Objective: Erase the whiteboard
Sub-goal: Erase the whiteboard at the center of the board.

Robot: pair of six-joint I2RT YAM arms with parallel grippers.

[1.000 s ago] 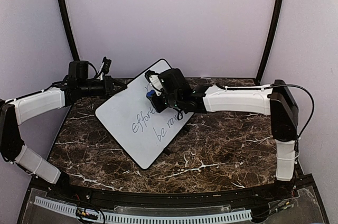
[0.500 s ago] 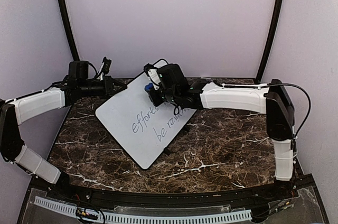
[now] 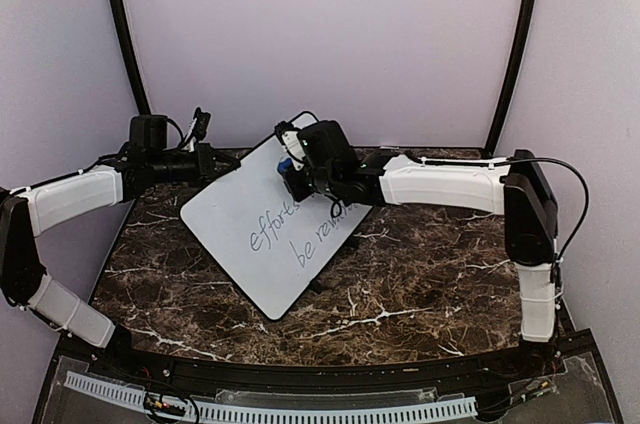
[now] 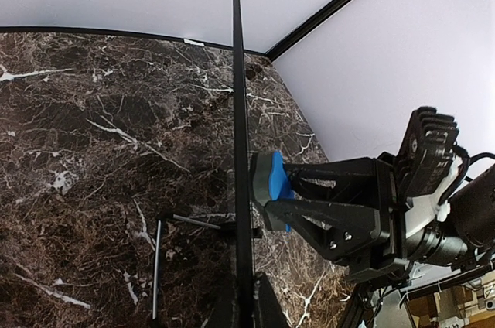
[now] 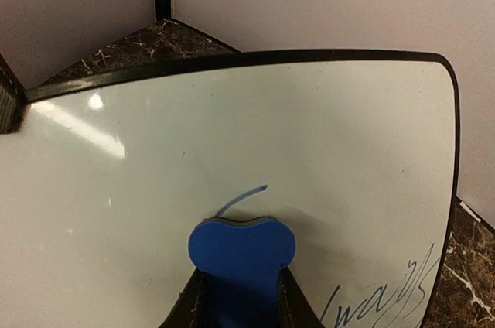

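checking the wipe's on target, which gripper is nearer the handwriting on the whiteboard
Right. The right gripper presses a blue eraser on the whiteboard right beside the handwriting. The left gripper clamps the board's far-left edge, away from the writing.

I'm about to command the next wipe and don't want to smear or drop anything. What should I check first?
1. Grip on blue eraser by right gripper: ok.
2. Eraser touching the whiteboard: ok; the left wrist view shows contact.
3. Board's edge clamped by left gripper: ok.
4. Board clean: not ok; a stroke sits just above the eraser, and two lines of writing are there too.
5. Enough pressing force: cannot tell.
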